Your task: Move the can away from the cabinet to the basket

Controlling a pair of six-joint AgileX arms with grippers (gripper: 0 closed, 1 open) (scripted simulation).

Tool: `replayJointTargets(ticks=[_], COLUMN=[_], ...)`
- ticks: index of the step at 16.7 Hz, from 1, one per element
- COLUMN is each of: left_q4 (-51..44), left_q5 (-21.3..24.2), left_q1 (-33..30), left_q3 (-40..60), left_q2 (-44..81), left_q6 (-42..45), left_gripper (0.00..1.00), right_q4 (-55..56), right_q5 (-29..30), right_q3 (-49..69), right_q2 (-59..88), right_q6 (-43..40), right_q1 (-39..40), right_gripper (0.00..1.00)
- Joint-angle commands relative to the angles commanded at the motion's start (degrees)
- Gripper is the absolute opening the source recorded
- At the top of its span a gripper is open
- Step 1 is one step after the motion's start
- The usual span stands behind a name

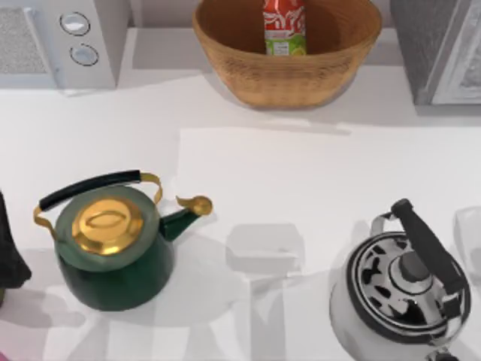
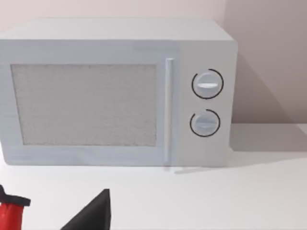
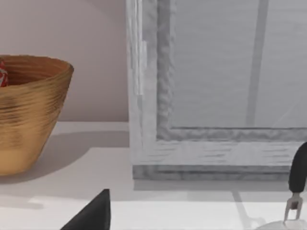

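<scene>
At top centre of the top view: can (image 1: 285,26) upright inside basket (image 1: 285,56) | cabinet (image 1: 440,49) upper right, apart | placing step looks done | both grippers' finger state: cannot tell | next: probably just stay parked

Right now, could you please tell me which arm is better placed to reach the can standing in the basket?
Probably the right: its wrist view takes in the basket with the can's red edge inside, whereas the left wrist view faces the microwave.
</scene>
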Motion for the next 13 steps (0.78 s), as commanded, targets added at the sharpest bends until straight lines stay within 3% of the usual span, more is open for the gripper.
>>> replayJointTargets(ticks=[5, 13], left_q4=[0.0, 0.0], left_q5=[0.0, 0.0], left_q1=[0.0, 0.0], left_q3=[0.0, 0.0], left_q2=[0.0, 0.0], left_q6=[0.0, 0.0], left_gripper=[1.0, 1.0], right_q4=[3.5, 30.2], right_q5=[-2.6, -23.3], right_q3=[1.9, 13.2], right_q2=[2.9, 27.5], right_q6=[-0.1, -0.7], right_q1=[-1.7, -19.0], right_gripper=[1.0, 1.0])
